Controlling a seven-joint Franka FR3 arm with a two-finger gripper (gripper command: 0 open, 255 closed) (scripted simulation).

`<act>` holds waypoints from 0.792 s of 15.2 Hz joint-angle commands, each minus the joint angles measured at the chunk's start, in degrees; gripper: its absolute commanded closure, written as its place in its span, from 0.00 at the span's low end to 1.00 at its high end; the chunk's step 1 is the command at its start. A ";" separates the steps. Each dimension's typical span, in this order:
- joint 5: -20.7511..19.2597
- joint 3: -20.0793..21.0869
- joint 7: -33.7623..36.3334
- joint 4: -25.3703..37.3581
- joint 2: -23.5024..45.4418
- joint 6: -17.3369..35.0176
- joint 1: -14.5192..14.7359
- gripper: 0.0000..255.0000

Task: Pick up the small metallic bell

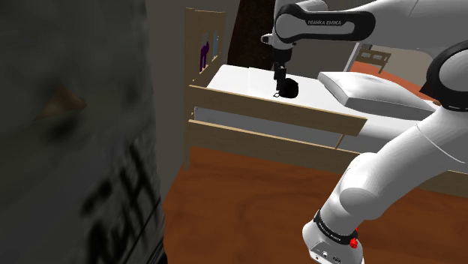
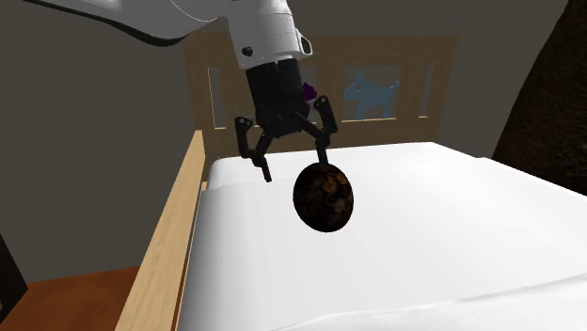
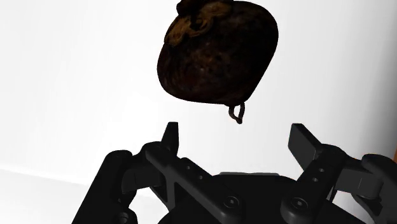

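On a wood-framed white bed (image 2: 452, 244) lies the bell (image 2: 325, 196).

open white mattress (image 2: 452, 235) all round the bell (image 2: 325, 196), wooden side rail (image 2: 167, 235) and headboard (image 2: 395, 49) at its edges

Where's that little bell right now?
In the second exterior view the dark, mottled bell rests mid-frame on the white bed, just below the open tool and untouched by it, with the wooden headboard behind.
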 commanded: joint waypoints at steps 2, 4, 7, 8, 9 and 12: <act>-0.30 -0.23 0.19 -2.20 -0.12 2.07 -0.09 0.00; -0.44 -0.33 0.57 -3.83 -0.24 3.53 -0.13 0.00; -0.49 -0.41 0.61 -4.26 -0.25 3.96 -0.17 1.00; -0.48 -0.41 0.60 -4.17 -0.21 3.92 -0.16 1.00; -0.48 -0.42 0.59 -4.17 -0.20 3.93 -0.17 1.00; -0.48 -0.42 0.58 -4.15 -0.19 3.92 -0.17 1.00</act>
